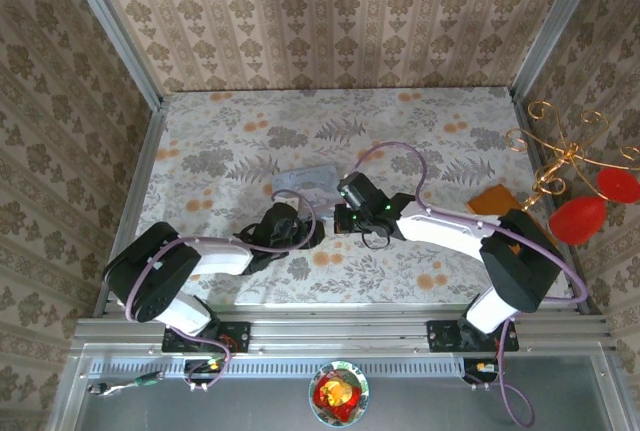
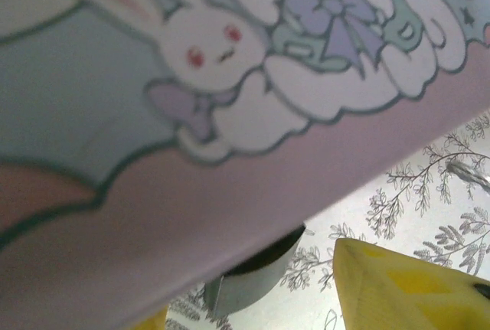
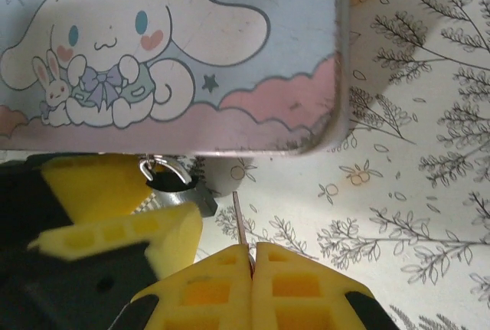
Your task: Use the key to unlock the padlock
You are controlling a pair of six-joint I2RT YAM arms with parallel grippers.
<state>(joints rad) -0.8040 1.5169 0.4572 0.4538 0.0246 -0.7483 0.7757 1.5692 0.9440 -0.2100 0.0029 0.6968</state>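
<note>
Right wrist view is showing the right pincer (image 3: 253, 252) with its yellow honeycomb fingers pressing together, pinching a thin silvery key (image 3: 238, 219) whose blade is sticking out ahead of the fingertips. Just ahead and to the left of that blade tip, the tiny dark blocky padlock (image 3: 193, 195) is hanging by its thin silvery shackle from a clasp. It is hanging at the near edge of a pale blue rectangular tin (image 3: 291, 8) printed with a white cartoon dog. The left pincer (image 1: 300, 229) is reaching in opposite, its yellow fingers (image 3: 99, 184) sitting close beside the padlock; whether they are gripping it I cannot tell.
</note>
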